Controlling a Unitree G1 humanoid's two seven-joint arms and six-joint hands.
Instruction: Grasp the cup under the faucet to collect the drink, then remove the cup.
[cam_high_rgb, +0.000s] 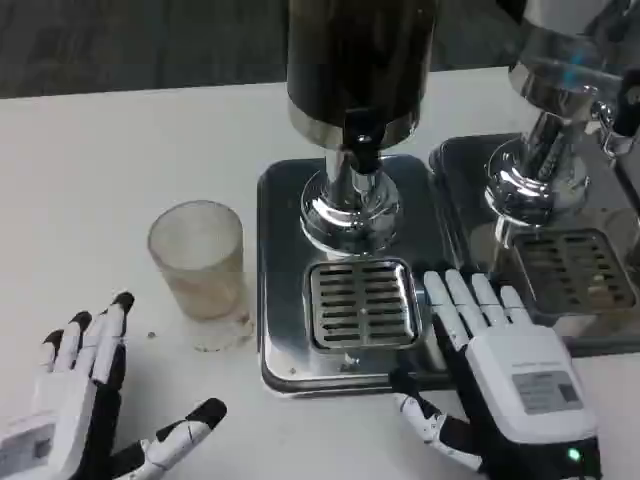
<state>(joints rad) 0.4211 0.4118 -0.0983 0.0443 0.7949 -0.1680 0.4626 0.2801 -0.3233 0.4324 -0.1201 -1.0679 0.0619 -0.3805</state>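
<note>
- Table (120, 150), white, carries everything in the head view; a dark floor strip shows along the far edge.
- Dispenser (358, 60), a dark drink tank on a chrome stem, stands on a square steel base (280, 200). A second, similar machine (560, 120) sits just beside it to the right on its own steel base.
- Right hand (500, 385) lies flat, white back up, at the right front corner of the nearer base. Its fingers are straight and close together, pointing away from the robot beside the grille, and it holds nothing.
- Left hand (85, 400) sits low at the near left, fingers fanned wide and thumb stretched toward the middle. It holds nothing and is near the cup without touching it.
- Cup (198, 262), a frosted clear tumbler, stands upright on the bare table just left of the base, not under the outlet. A faint tint shows through its lower wall; whether that is liquid cannot be told.
- Drip grille (362, 303), slotted and set in the base, has nothing on it.
- Faucet (360, 135), black, juts from the tank's front above the chrome stem.
- Progress, as a judgement: the cup is neither grasped nor placed beneath the faucet, so grasping, filling and removal all appear to remain.
</note>
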